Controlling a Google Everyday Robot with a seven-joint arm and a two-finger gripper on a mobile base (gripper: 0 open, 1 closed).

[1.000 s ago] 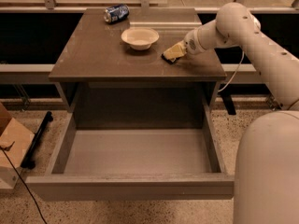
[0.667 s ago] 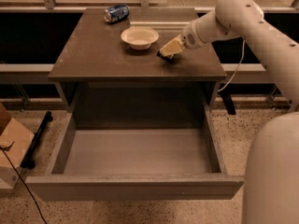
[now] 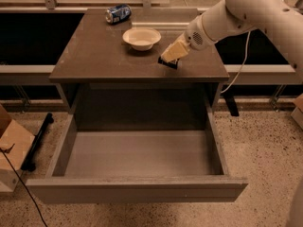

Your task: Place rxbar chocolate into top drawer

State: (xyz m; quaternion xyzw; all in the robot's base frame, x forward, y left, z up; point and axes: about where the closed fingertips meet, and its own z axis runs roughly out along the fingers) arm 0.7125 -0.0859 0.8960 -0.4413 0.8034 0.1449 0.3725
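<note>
The gripper [image 3: 171,58], right of centre in the upper frame, has shifted toward the front edge of the desk [image 3: 94,56] with its fingers [image 3: 176,51] clamped on the rxbar chocolate [image 3: 167,63], held just over the desk surface, so transfer to the open top drawer [image 3: 137,155] below appears begun.

One cam, set high in front of the cabinet and facing down and back across the worktop [image 3: 94,56] toward its far edge. Mid-range view: all four worktop corners are in frame, and the pulled-out top drawer [image 3: 137,189] fills the lower half. The arm [image 3: 246,8] enters from the top right. The gripper [image 3: 170,56] sits over the worktop's right side, nr the front edge.
</note>
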